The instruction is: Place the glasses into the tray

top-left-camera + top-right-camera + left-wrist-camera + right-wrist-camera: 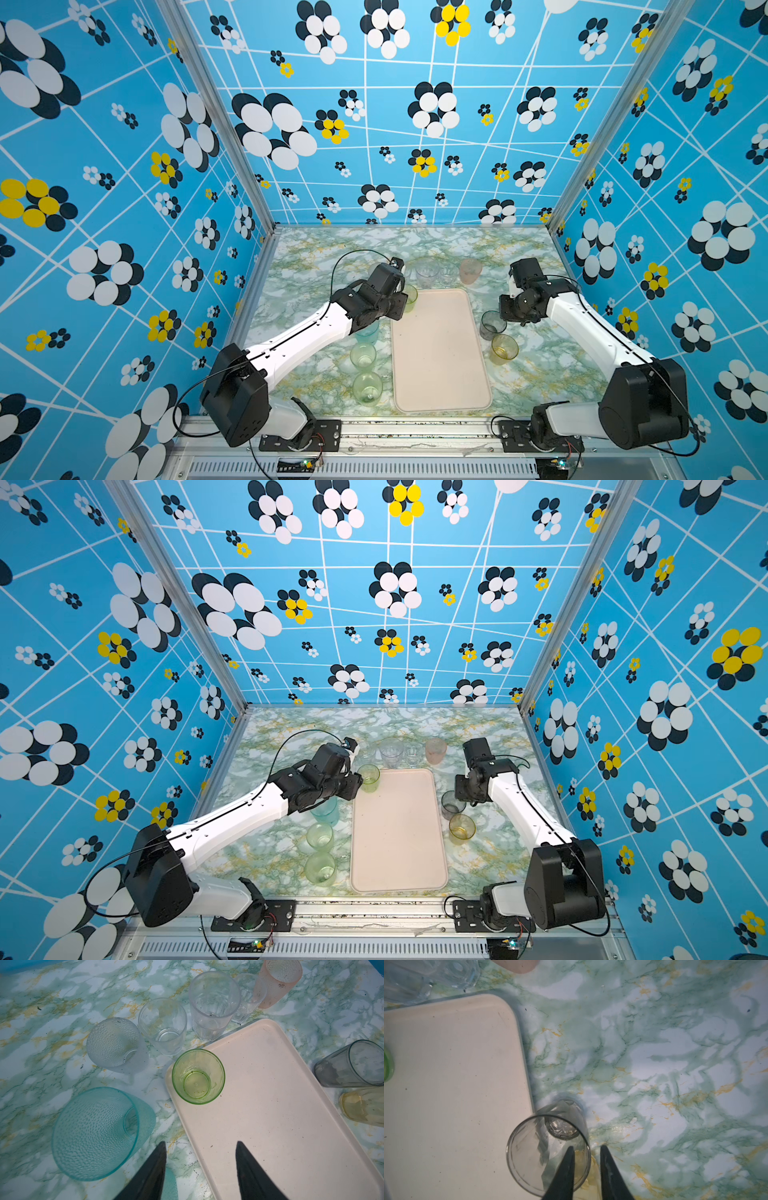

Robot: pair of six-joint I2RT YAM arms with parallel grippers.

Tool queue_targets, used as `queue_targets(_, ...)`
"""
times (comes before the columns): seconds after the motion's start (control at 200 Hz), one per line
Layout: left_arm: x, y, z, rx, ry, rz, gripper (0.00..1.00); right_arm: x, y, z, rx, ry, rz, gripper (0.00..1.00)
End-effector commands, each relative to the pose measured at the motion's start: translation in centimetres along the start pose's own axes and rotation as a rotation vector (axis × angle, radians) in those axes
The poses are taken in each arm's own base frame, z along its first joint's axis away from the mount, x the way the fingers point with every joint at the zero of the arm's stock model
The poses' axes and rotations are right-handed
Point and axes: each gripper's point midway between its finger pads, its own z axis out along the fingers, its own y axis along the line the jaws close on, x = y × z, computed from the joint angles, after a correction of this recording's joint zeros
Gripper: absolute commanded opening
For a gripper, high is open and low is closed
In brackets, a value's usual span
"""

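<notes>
The smoky grey glass (pixel 548 1155) stands upright on the table, mouth up, just beside the tray's (pixel 446 1064) right long edge, about halfway along it. Its long axis is vertical. It is a plain translucent tumbler with a thin wall and a thicker base, and it is empty.

The right gripper (pixel 586 1147) is directly over it. One finger reaches inside the mouth and the other is outside, so the rim wall on the side away from the tray runs between them. The jaws are narrow, but I cannot tell whether they already pinch the wall.

From here the tray lies toward the table's middle. I judge the coming move to be a short lift and a sideways carry over the low rim. The right arm is much the nearer one.

An amber glass (pixel 504 348) stands just beside the grey one on the side toward the table's front edge, close enough to be knocked.

One light green glass (pixel 198 1076) already stands upright inside the tray, at its far left corner. The left gripper (pixel 201 1142) hangs above the tray's left edge, spread and holding nothing.

On the table nearby are:
- a teal dimpled glass (pixel 93 1132), just off that edge
- clear glasses and a pink glass (pixel 278 982), along the tray's far edge
- two more pale green glasses (pixel 363 355), toward the front left
</notes>
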Motion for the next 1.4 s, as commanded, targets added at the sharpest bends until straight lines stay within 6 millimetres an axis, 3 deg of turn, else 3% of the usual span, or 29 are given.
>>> queue_targets(0.0,-1.0,-0.9,0.2,0.024,-0.014,0.028,0.55,1.6,-0.3,0.5,0.003,0.063,0.019,0.24)
queue_targets(0.985,-0.9,-0.7,0.5,0.016,-0.004,0.045,0.55,2.5,0.2,2.3,-0.011,0.132,0.021,0.2)
queue_targets(1.395,-0.7,-0.6,0.6,0.01,-0.002,0.047,0.55,2.2,0.1,2.4,-0.002,0.125,0.021,0.13)
